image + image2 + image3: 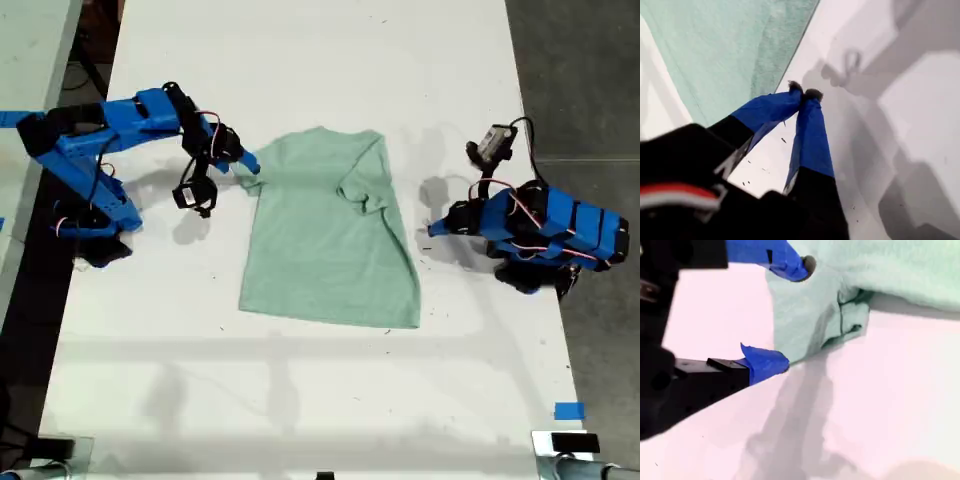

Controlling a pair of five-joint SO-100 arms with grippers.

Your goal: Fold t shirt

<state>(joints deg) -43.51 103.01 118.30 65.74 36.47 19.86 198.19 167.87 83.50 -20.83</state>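
At the middle of the white desk the t shirt lies flat, pale mint green and lightly wrinkled, with its hem toward the exterior view's bottom. The sleeve on the exterior view's right is turned in over the body of the shirt.

On the exterior view's left, one blue arm reaches out long and nearly level from its base toward the shirt. This is my second arm. My second tool sits at the shirt's other sleeve, up by the shoulder. In the second wrist view the second tool stands apart, its blue-taped tips either side of the bunched sleeve cloth, not closed on it.

On the exterior view's right, my first arm is folded low and compact over its base, just beside the shirt's edge but apart from it. My first tool points toward the shirt. In the first wrist view its tips are together with nothing between them, above bare desk, the shirt's edge just beyond.
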